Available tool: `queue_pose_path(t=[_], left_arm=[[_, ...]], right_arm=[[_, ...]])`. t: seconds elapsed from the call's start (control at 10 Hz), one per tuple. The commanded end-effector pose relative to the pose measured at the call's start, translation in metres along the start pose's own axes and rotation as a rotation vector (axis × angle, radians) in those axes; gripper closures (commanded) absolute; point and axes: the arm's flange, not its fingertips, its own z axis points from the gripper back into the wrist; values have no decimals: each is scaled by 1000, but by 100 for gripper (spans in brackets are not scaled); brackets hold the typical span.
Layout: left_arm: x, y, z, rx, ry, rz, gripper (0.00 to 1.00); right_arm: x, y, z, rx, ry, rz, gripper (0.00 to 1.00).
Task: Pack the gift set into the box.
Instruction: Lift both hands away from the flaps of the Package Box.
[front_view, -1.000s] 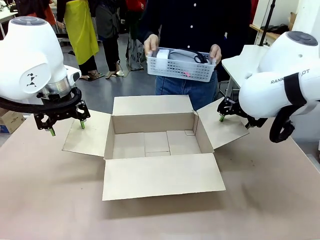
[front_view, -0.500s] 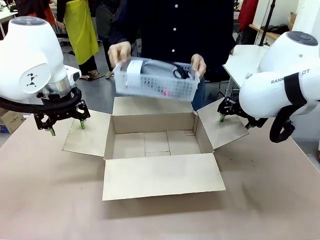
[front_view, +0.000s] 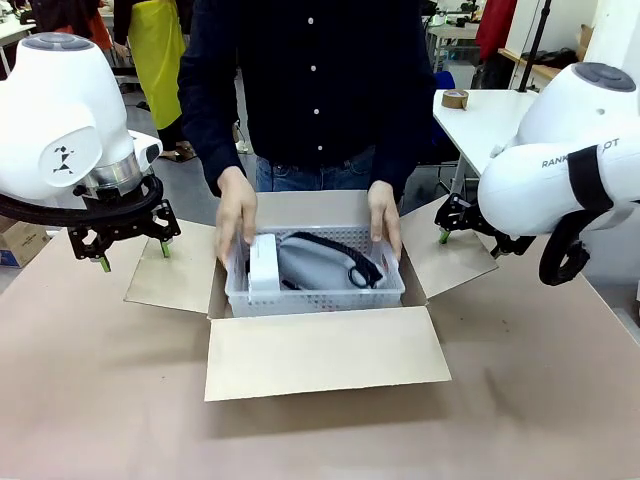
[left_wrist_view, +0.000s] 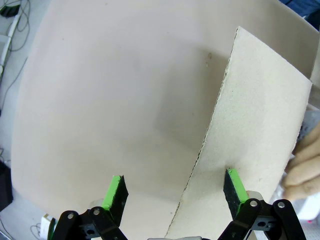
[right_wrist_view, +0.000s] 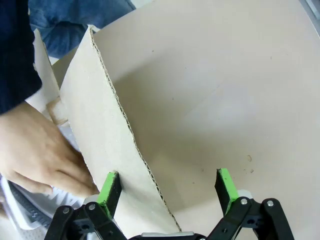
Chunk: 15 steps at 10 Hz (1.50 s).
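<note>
While a person holds it with 2 hands (front_view: 236, 215), the front view has the basket (front_view: 315, 290), with its white slab (front_view: 263, 265) and grey item (front_view: 315, 262), down inside the box (front_view: 320, 350). The left gripper (front_view: 132, 252) and right gripper (front_view: 468, 243) hang over the side flaps. Each wrist view shows that gripper's fingers spread wide and holding nothing, with a flap edge running between them.

The basket (front_view: 315, 298) is white and perforated, the box (front_view: 320, 355) plain brown.
</note>
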Motion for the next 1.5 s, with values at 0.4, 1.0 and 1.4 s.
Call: queue_pose_path(t=[0.4, 1.0, 1.4], left_arm=[[0, 0, 0, 16, -13, 7, 0], [0, 0, 0, 16, -13, 7, 0], [36, 93, 70, -430, 188, -28, 0]], right_arm=[[1, 5, 3, -22, -12, -20, 0], [1, 5, 3, -22, -12, -20, 0], [37, -77, 86, 391, 179, -97, 0]])
